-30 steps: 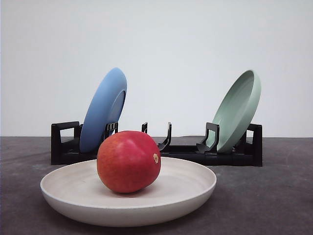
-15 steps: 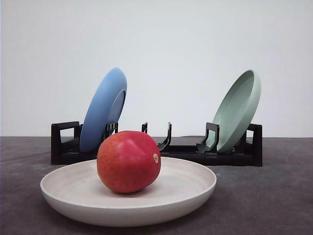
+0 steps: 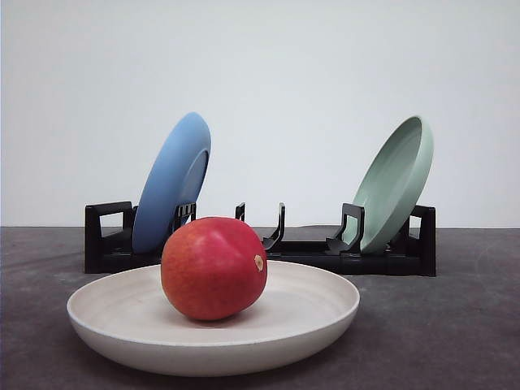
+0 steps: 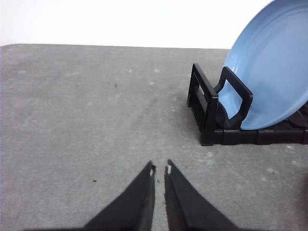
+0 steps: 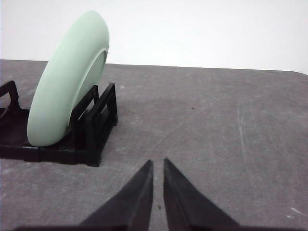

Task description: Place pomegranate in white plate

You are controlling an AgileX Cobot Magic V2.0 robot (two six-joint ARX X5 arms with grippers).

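You see the pomegranate resting inside the white plate, apart from both arms, while the left gripper and right gripper hover empty, jaws nearly closed, over bare table beside the rack ends.

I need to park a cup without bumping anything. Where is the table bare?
Bare tabletop lies right of the white plate and in front of the black rack, and past both rack ends, beside the blue plate and green plate. The plate's middle is crowded: the pomegranate sits there.
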